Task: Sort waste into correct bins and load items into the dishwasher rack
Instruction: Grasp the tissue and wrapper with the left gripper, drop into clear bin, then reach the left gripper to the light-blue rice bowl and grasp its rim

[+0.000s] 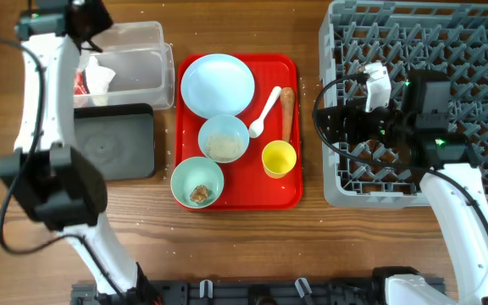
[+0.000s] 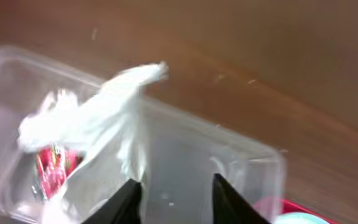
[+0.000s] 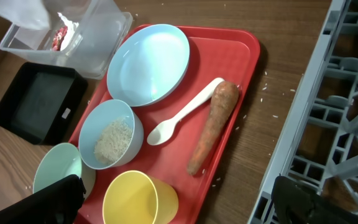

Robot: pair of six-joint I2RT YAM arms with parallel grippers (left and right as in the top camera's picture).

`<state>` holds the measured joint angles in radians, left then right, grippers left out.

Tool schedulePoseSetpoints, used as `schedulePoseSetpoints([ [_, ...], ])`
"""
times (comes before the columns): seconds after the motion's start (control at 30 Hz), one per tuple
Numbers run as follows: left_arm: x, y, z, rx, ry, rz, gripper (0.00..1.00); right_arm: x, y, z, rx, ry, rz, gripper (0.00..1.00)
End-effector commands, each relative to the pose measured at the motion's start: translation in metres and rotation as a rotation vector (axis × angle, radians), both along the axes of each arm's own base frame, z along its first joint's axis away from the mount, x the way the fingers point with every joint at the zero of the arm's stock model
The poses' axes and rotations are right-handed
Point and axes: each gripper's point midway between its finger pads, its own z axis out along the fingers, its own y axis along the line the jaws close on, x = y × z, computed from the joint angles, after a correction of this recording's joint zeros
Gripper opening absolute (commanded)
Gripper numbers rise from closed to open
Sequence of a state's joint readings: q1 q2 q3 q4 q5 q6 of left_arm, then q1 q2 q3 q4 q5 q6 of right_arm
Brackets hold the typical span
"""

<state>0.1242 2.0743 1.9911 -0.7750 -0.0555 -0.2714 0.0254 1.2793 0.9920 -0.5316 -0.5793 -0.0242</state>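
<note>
The left gripper point(image 2: 176, 190) hovered over the clear bin point(image 1: 155, 63) at the far left of the table point(image 1: 244, 246), its jaws parted with nothing between them, while a crumpled white tissue point(image 2: 98, 112) lay inside the bin beside a red wrapper point(image 2: 51, 171), a placing that suggests the bin served for dry rubbish. The black bin point(image 1: 113, 144) just nearer held nothing that could be made out and was probably meant for food scraps. In the middle, the red tray point(image 1: 291, 191) carried the rest of the work: a blue plate point(image 1: 217, 85) at its far end, a bowl of rice point(image 1: 224, 138) behind a green bowl point(image 1: 197, 182) with leftovers in it, a yellow cup point(image 1: 279, 158) upright at the near right, and a white spoon point(image 1: 265, 112) lying just beside a carrot point(image 1: 287, 114). The right gripper point(image 3: 179, 193) hung spread wide and empty above the middle of the left edge of the grey dishwasher rack point(image 1: 447, 42), its camera turned towards the tray, likely waiting where the dishes must land. With no tableware seen in the rack and food in both bowls, the job looked to be in its early sorting stage
</note>
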Motion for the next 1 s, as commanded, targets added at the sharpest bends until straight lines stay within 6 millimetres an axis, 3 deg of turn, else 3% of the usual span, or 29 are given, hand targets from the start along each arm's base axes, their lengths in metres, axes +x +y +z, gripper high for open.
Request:
schedulePoseSetpoints([
  [0.0,0.006,-0.016,-0.043,-0.176,0.059,0.104,0.36,0.003,-0.001,0.003,-0.003,-0.004,-0.005,1.00],
  [0.03,0.011,-0.031,-0.040,-0.244,0.043,0.033,0.37,0.002,-0.001,0.002,-0.003,0.002,-0.005,1.00],
  [0.07,0.019,-0.070,-0.023,-0.368,-0.024,-0.237,0.59,0.002,-0.001,0.001,-0.003,0.006,-0.006,1.00],
  [0.1,0.018,-0.092,-0.006,-0.477,-0.079,-0.404,0.68,0.002,-0.001,0.001,-0.002,0.007,-0.006,1.00],
  [0.13,0.016,-0.097,0.004,-0.545,-0.108,-0.454,0.76,0.002,-0.001,0.002,-0.002,0.006,-0.005,1.00],
  [0.17,0.010,-0.102,0.018,-0.639,-0.142,-0.529,0.92,0.002,-0.001,0.002,0.002,0.010,-0.010,1.00],
  [0.2,0.000,-0.101,0.034,-0.750,-0.177,-0.606,1.00,0.002,-0.001,0.002,0.001,0.010,-0.010,1.00],
  [0.27,-0.015,-0.096,0.055,-0.884,-0.216,-0.694,1.00,0.002,-0.001,0.001,0.001,0.010,-0.009,1.00],
  [0.33,-0.019,-0.077,0.060,-0.928,-0.227,-0.668,0.98,0.002,-0.001,0.002,0.002,0.010,-0.010,1.00],
  [0.37,-0.014,-0.062,0.049,-0.912,-0.191,-0.560,0.93,0.002,-0.001,0.001,0.001,0.010,-0.010,1.00],
  [0.4,-0.007,-0.040,0.025,-0.846,-0.123,-0.374,0.85,0.002,-0.001,0.001,0.001,0.010,-0.009,1.00],
  [0.47,-0.010,-0.006,-0.011,-0.641,-0.014,-0.136,0.83,0.002,-0.001,0.001,0.001,0.010,-0.009,1.00],
  [0.53,-0.036,0.048,-0.047,-0.236,0.160,0.169,0.90,0.002,-0.001,0.001,0.001,0.010,-0.009,1.00],
  [0.57,-0.046,0.064,-0.049,-0.046,0.209,0.250,0.93,0.002,-0.001,0.002,0.001,0.008,-0.009,1.00],
  [0.6,-0.046,0.062,-0.046,0.070,0.224,0.247,0.95,0.002,-0.001,0.002,0.001,0.005,-0.009,1.00],
  [0.63,-0.042,0.056,-0.042,0.154,0.224,0.224,0.93,0.003,-0.001,0.003,0.001,0.003,-0.010,1.00],
  [0.7,-0.037,0.047,-0.033,0.284,0.224,0.192,0.69,0.002,-0.001,0.002,0.001,0.005,-0.010,1.00],
  [0.73,-0.036,0.041,-0.028,0.349,0.225,0.198,0.62,0.002,-0.001,0.002,0.001,0.006,-0.009,1.00],
  [0.77,-0.036,0.035,-0.024,0.393,0.223,0.202,0.42,0.002,-0.001,0.002,0.001,0.005,-0.009,1.00],
  [0.8,-0.036,0.032,-0.022,0.415,0.222,0.204,0.06,0.002,-0.001,0.002,0.001,0.004,-0.009,1.00],
  [0.9,-0.033,0.028,-0.019,0.441,0.214,0.196,0.04,0.002,-0.001,0.002,0.001,0.005,-0.010,1.00],
  [0.97,-0.034,0.029,-0.019,0.447,0.219,0.190,0.81,0.002,-0.001,0.002,0.001,0.005,-0.010,1.00],
])
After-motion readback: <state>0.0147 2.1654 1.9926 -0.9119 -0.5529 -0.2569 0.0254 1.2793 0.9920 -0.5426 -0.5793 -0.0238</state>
